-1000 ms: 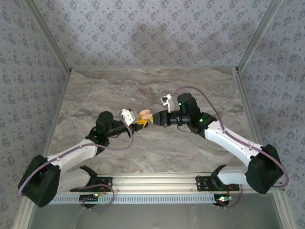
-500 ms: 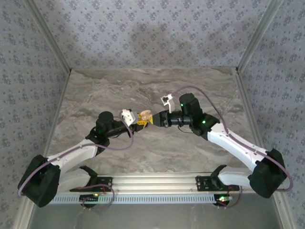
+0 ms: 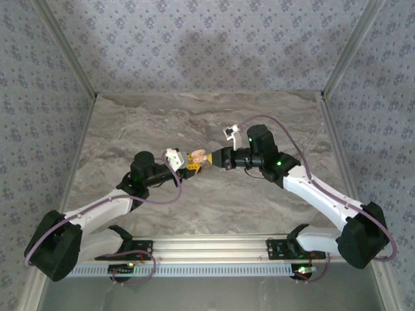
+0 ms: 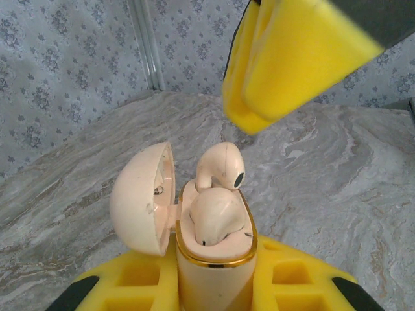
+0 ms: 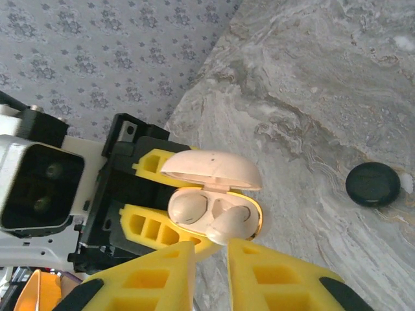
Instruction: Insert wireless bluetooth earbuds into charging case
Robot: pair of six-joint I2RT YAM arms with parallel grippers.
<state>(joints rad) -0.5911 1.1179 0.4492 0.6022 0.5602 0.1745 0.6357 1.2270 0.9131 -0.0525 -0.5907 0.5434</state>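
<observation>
My left gripper [image 3: 192, 164] is shut on the pale beige-pink charging case [image 4: 214, 272], holding it upright above the table with its lid [image 4: 139, 197] swung open. The earbuds are beige here. One earbud [image 4: 214, 217] sits down in its well. The other earbud [image 4: 220, 165] stands tilted and partly out of the far well. My right gripper [image 5: 211, 249] hovers just over that raised earbud, jaws a narrow gap apart with nothing between them. From the left wrist, its yellow fingers [image 4: 285, 58] hang a little above the earbud, not touching it.
A flat black round disc [image 5: 372, 184] lies on the marble tabletop [image 3: 272, 116] to the right of the case. Patterned walls enclose the table at the back and both sides. Both arms meet at the table's middle.
The right arm's wrist has shifted slightly right and back while its fingers stay at the case. The left arm and the case have not moved.
</observation>
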